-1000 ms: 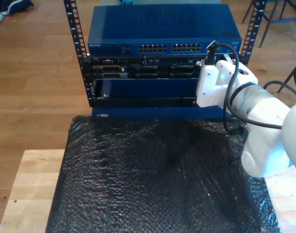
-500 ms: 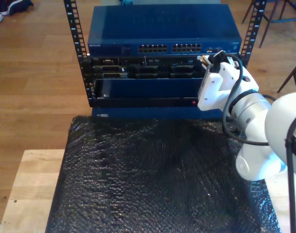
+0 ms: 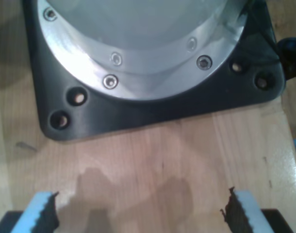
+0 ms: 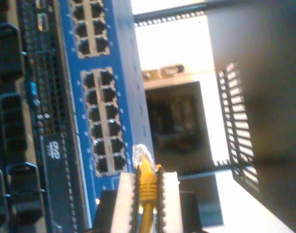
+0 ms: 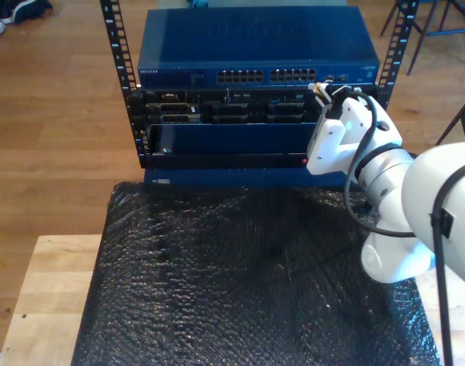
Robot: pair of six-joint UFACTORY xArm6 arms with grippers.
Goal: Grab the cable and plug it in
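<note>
The cable's yellow boot (image 4: pixel 147 182) is clamped between the white pads of my second gripper (image 4: pixel 147 187), and its clear plug (image 4: pixel 142 156) sticks out toward the blue switch (image 4: pixel 73 121). The plug tip hovers just off the end of a bank of ports (image 4: pixel 105 121), apart from them. In the exterior view my second gripper (image 5: pixel 321 91) holds the plug (image 5: pixel 316 88) just below the switch's (image 5: pixel 255 46) front, at the exterior view's right end of the port row. My first gripper (image 3: pixel 140 216) stands open over bare wood, with nothing between its blue-padded fingers (image 3: pixel 41 213).
A black base plate (image 3: pixel 138 111) with a silver flange sits on the wooden table (image 3: pixel 162 165) ahead of my first gripper. Black bubble wrap (image 5: pixel 248 282) covers the table before the rack. Dark server units (image 5: pixel 225 110) sit under the switch between rack rails (image 5: pixel 118 46).
My second gripper has swung toward the exterior view's left and turned its wrist, bringing the plug in front of the rack just below the switch's port row. The arm's body shifted with it.
</note>
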